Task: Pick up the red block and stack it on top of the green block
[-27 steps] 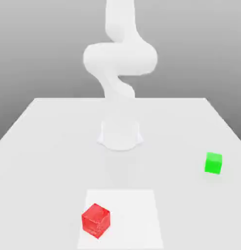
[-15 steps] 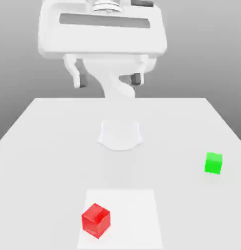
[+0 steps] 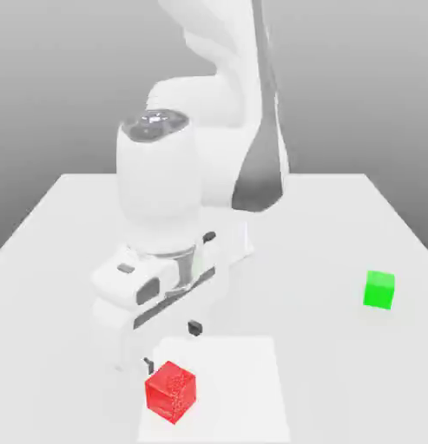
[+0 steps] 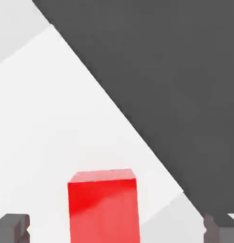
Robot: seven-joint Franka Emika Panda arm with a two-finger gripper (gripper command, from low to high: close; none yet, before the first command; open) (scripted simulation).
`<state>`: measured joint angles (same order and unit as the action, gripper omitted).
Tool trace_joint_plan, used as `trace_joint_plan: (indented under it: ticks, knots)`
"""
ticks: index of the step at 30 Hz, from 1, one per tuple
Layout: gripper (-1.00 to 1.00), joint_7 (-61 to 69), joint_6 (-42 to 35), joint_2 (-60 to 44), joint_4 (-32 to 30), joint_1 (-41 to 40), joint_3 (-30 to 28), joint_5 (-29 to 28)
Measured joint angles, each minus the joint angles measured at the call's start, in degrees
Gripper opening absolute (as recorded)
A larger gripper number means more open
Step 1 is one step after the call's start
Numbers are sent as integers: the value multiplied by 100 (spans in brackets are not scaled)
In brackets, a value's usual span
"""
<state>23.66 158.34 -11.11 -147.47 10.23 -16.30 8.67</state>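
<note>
Gripper above the red block, fingers spread.

In the exterior view's lower centre, the gripper (image 3: 171,344) hangs just above the red block (image 3: 170,391), apart from it, on the table (image 3: 69,234); the hand view shows the block (image 4: 103,206) between the wide-apart fingertips (image 4: 12,227). The green block (image 3: 379,289) sits well apart at mid right.

red block (image 4: 103,209) between spread fingertips (image 4: 12,227) (dark pads); white table (image 4: 52,118)

White arm (image 3: 165,186), dk grey trim
</note>
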Motion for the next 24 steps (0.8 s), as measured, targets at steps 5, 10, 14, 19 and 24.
trace_joint_plan:
  ticks: [5, 10, 14, 19, 24]
  knots:
    - [-100, 422, 623, -786, 118, -390, 494, 507]
    - [-100, 461, 676, -869, 131, -438, 554, 558]
    - [-100, 140, 230, -303, 34, -224, 249, 121]
    - [-100, -305, -266, 463, -240, 261, 489, -292]
    - [-100, -628, -385, 988, -655, 1835, 1336, -269]
